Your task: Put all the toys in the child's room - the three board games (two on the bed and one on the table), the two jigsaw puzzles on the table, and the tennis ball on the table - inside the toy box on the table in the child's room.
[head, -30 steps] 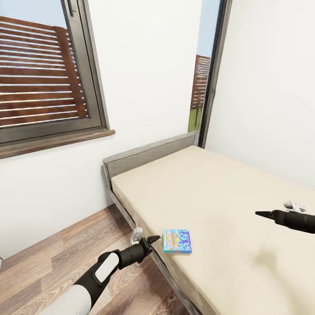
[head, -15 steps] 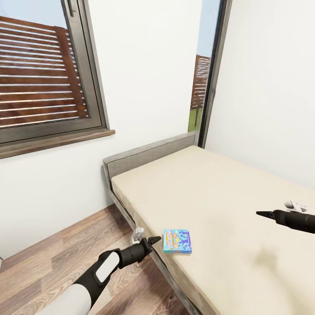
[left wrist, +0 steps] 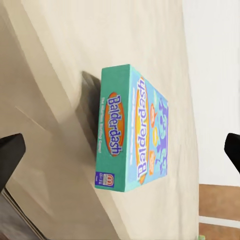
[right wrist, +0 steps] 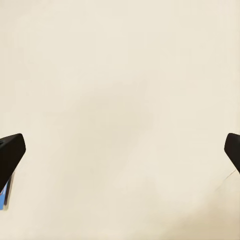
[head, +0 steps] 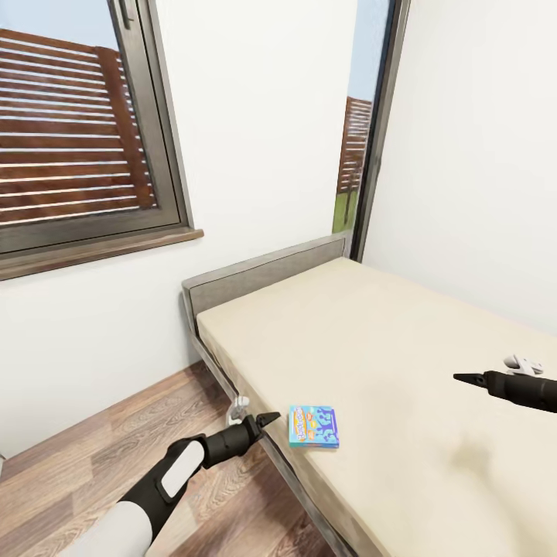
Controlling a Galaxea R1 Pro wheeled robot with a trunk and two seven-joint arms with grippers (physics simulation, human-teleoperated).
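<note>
A small blue board game, a teal and blue Balderdash box, lies flat on the beige bed near its side edge. My left gripper hovers by that edge, just short of the box and pointing at it. It is open, its dark fingertips spread wide on both sides of the box with nothing between them. My right gripper hangs over the mattress to the right of the box, open and empty, with its fingertips far apart above bare mattress.
The bed has a grey headboard and a grey side rail against white walls. A dark-framed window sits on the left and a narrow one in the corner. Wood plank floor runs alongside the bed.
My left arm has dropped and drawn back slightly from the bed edge. The right arm and the blue box have stayed put.
</note>
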